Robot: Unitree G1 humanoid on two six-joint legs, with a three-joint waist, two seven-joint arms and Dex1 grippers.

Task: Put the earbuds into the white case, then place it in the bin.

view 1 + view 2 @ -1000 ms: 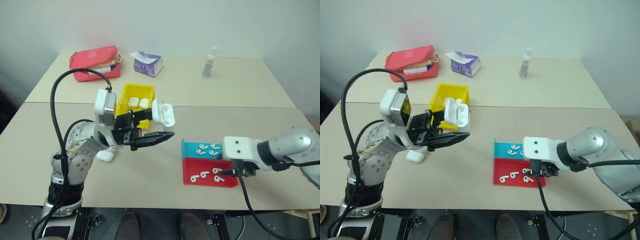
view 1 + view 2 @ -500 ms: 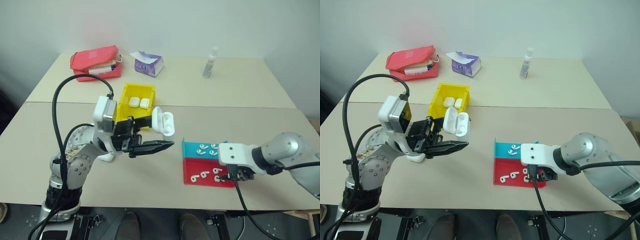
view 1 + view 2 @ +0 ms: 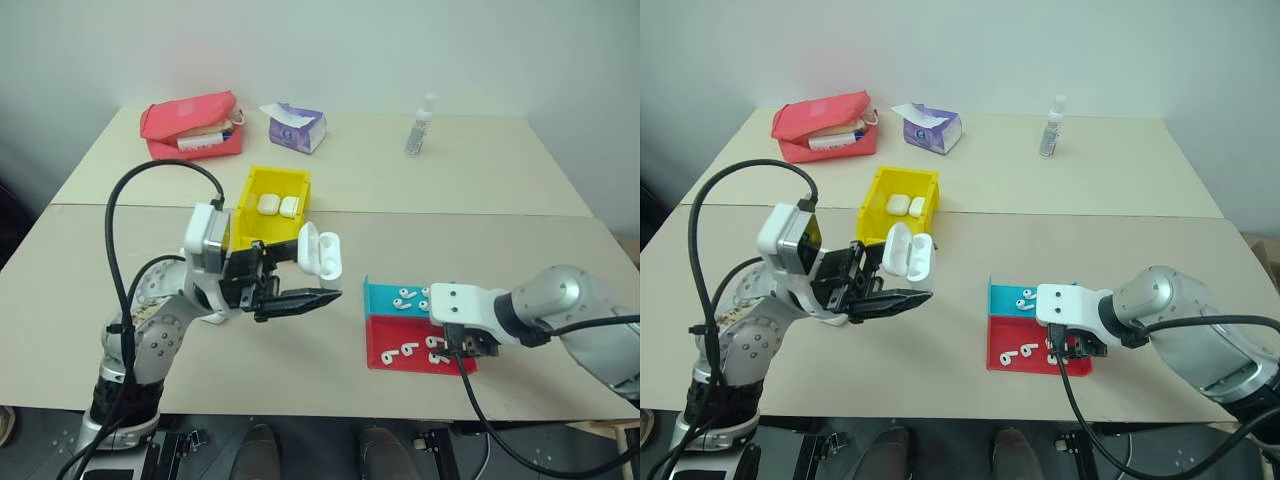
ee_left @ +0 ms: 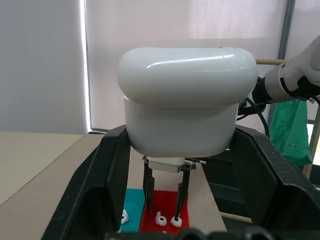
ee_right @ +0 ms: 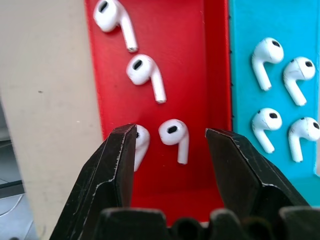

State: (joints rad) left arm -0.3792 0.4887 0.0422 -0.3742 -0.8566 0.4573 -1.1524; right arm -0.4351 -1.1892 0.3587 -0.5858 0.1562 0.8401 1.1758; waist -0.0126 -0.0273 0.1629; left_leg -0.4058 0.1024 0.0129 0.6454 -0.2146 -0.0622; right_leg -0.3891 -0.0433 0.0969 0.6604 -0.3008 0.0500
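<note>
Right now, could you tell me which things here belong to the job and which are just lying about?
In the job:
glossy white earbuds
glossy white flip-lid case in the left pincer
bright yellow plastic bin

Lying about:
red fabric pouch
purple tissue pack
clear spray bottle

Left gripper (image 3: 318, 297) holding the white case (image 3: 320, 253), lid open, above the tabletop (image 3: 300, 350), just beside the yellow bin (image 3: 268, 206); right gripper (image 3: 462, 348) hovering over earbuds (image 3: 400, 351) lying in the red tray (image 3: 385, 362), teal tray (image 3: 380, 296) adjoining.
</note>
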